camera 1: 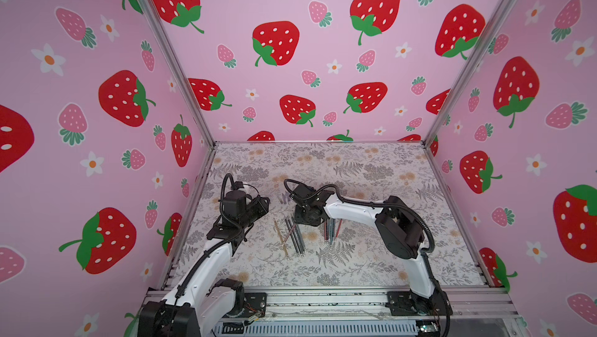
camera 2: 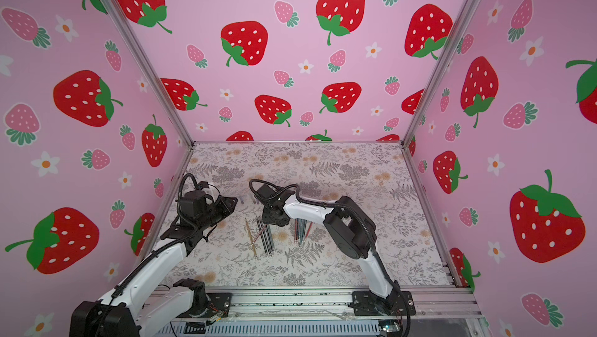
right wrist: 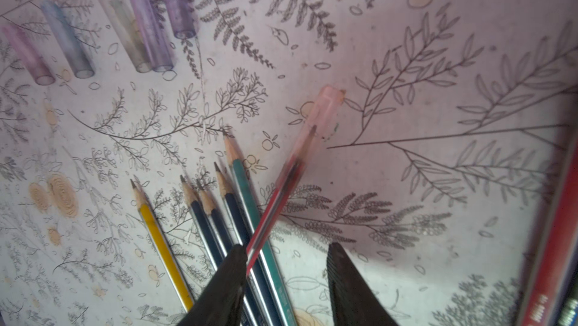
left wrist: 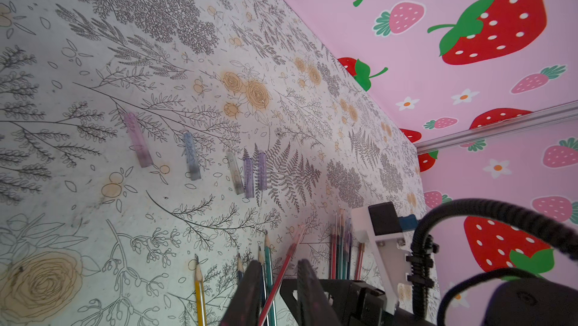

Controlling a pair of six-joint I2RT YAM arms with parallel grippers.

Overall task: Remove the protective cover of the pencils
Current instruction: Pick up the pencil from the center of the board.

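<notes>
Bare pencils [right wrist: 237, 212], one gold, several dark blue and one teal, lie side by side on the floral table [camera 1: 355, 254]. A red pencil [right wrist: 275, 202] lies slanted across them, blurred, with a pink see-through protective cover [right wrist: 322, 118] on its tip. My right gripper [right wrist: 286, 246] hangs open just above them; the red pencil's lower end meets one fingertip [right wrist: 237, 255]. My left gripper [left wrist: 279, 262] hovers to the left [camera 1: 266, 202], its jaws a narrow gap apart with nothing gripped. A second bunch of capped pencils [left wrist: 342, 243] lies under the right arm.
Several loose see-through covers lie in a row farther back on the table: pink [left wrist: 138, 140], blue [left wrist: 191, 155], clear [left wrist: 234, 172] and two purple [left wrist: 255, 174]. Strawberry-print walls [camera 1: 97, 125] close in three sides. A metal rail [camera 1: 323, 299] runs along the front.
</notes>
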